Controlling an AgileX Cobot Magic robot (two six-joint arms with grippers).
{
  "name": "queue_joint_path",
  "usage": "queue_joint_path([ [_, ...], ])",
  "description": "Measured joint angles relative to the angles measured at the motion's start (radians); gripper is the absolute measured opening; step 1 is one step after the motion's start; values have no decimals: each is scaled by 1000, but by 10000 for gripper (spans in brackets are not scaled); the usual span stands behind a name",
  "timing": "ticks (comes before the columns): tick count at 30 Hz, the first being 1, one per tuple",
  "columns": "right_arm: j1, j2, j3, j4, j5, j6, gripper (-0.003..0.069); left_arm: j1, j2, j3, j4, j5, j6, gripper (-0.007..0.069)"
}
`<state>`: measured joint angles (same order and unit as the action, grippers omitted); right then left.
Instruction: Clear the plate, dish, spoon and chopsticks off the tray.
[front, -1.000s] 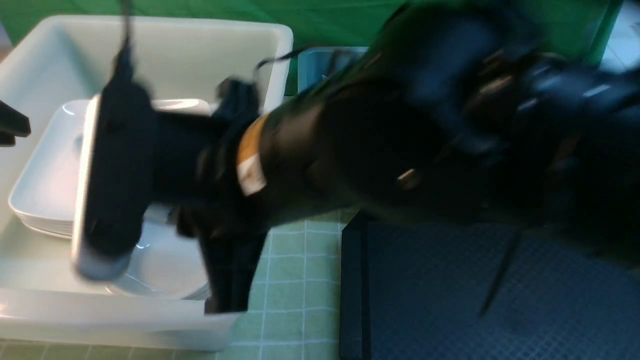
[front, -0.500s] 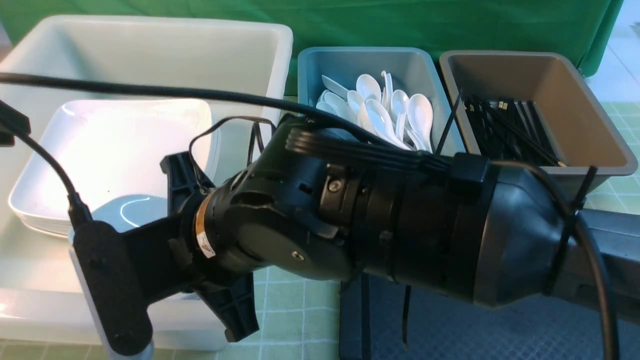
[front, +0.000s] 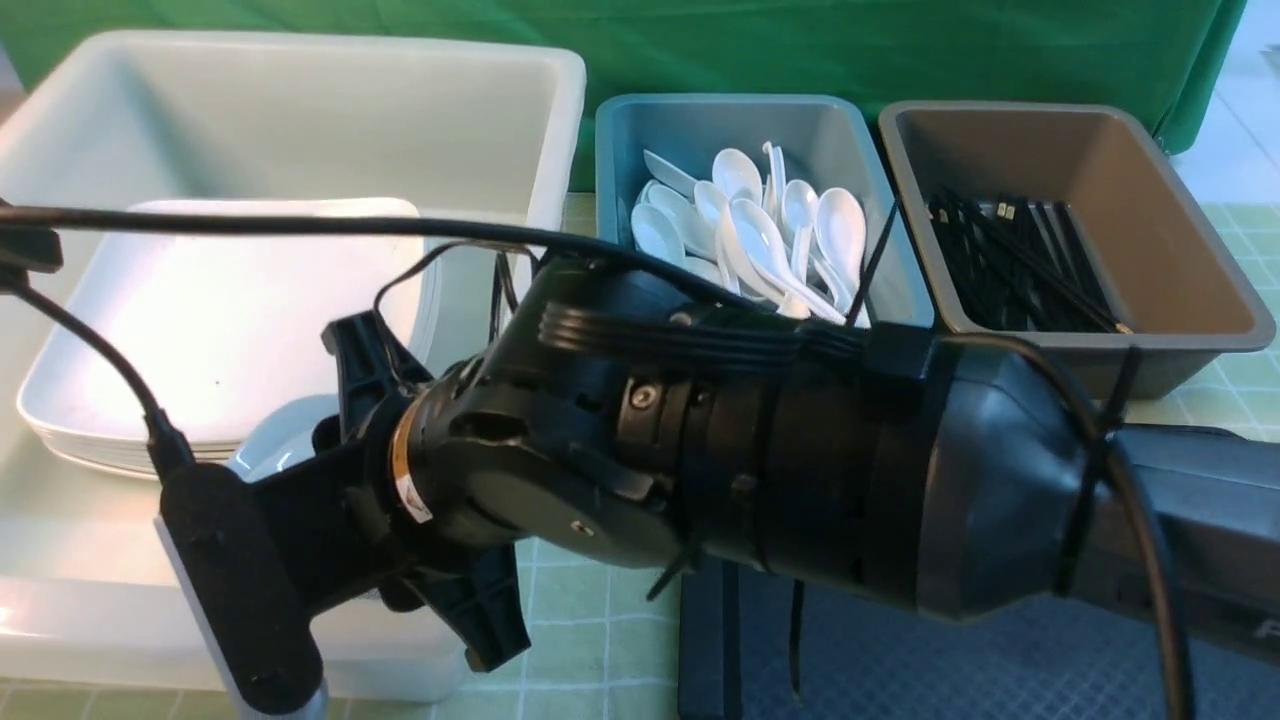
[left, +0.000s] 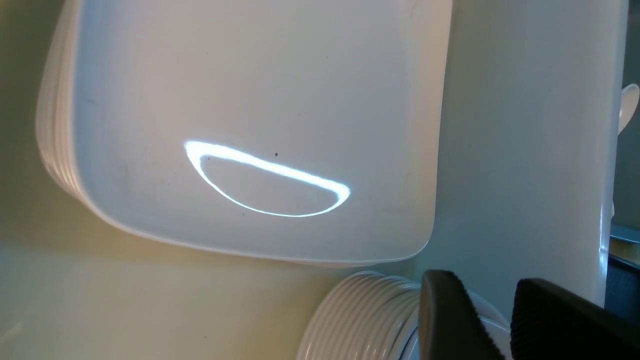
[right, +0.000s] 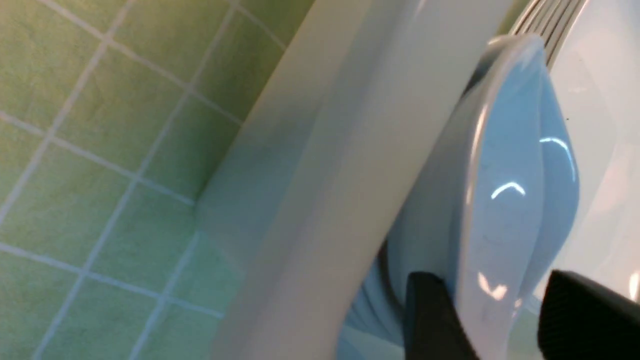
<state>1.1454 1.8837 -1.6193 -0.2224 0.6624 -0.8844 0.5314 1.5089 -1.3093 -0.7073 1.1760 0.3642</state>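
Dish (right: 510, 165) is the piece in hand. It hangs inside the white tub (front: 300, 45), near the corner of the plate stack, its rim between the right gripper (right: 495, 280) fingers.

Starting with the tub: its near wall stands close beside the dish, so any retreat should probably go up first, not sideways across that wall. The tray (front: 1000, 680) shows only as a dark textured patch under the right arm, and whether anything remains on it cannot be told. The plate (front: 200, 300) lies flat on top of its stack in the tub. It looks glossy and slick, so a dish dropped at a tilt could slide against it. The ribbed dish stack (left: 360, 320) sits just beside that plate, and it is the likely seat for this dish.

Right pincer: jaws apart, one on each side of the rim, with a gap on one side, so the dish looks released or nearly so. Let it settle before lifting clear. The left gripper (left: 487, 280) hovers at the tub's left side, jaws slightly parted and holding nothing.
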Motion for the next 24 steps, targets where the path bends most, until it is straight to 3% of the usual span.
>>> queue_joint_path([
  [16, 0, -139, -2, -33, 46, 232, 306, 0, 0, 0, 0, -11, 0, 195],
  [21, 0, -161, -27, -53, 206, 346, 120, 0, 0, 0, 0, -11, 0, 200],
  [24, 0, -205, -66, -91, 405, 440, 21, 0, 0, 0, 0, -11, 1, 200],
])
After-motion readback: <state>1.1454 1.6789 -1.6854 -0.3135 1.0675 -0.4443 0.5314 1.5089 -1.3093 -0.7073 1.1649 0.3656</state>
